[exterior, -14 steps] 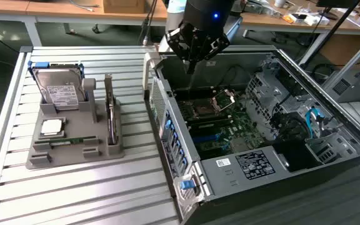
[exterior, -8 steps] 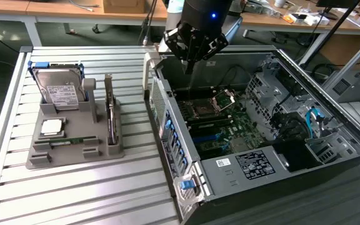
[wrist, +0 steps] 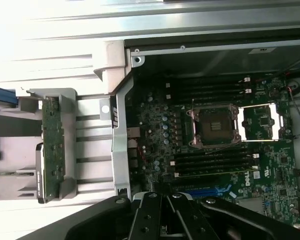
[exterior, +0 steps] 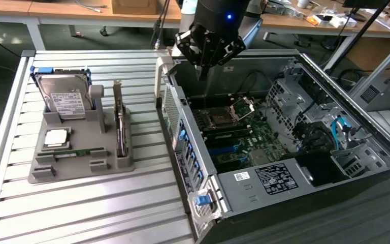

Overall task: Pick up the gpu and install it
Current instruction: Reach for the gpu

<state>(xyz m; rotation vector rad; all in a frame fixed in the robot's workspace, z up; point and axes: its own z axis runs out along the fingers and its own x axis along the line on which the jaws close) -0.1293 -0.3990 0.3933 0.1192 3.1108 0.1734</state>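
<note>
1. The claw [exterior: 202, 68] hung over the far end of the open computer case [exterior: 176, 119], its dark fingers clenched together with nothing between them.
2. In the wrist view the closed fingers [wrist: 152, 215] met at a point above the motherboard [wrist: 215, 165], clear of it.
3. The gpu [exterior: 120, 127] stood on its long edge in a slot of the grey holder [exterior: 79, 173], on the slatted table [exterior: 79, 213], at the exterior view's left of the case.
4. A silver bracket strip rose at the card's far end, and the card sat on the side of the holder nearest the case.
5. The wrist view showed the same card [wrist: 52, 150] from above as a narrow green strip in the holder, just beside the case wall and well apart from the claw.
6. In the same holder a hard drive [exterior: 66, 99] with a white label leaned upright at the far end, a square processor chip [exterior: 56, 137] lay flat below it, and a slim green memory stick [exterior: 73, 152] lay nearer the front.
7. Inside the case the processor socket [exterior: 221, 119] stood open, with its metal frame raised.
</note>
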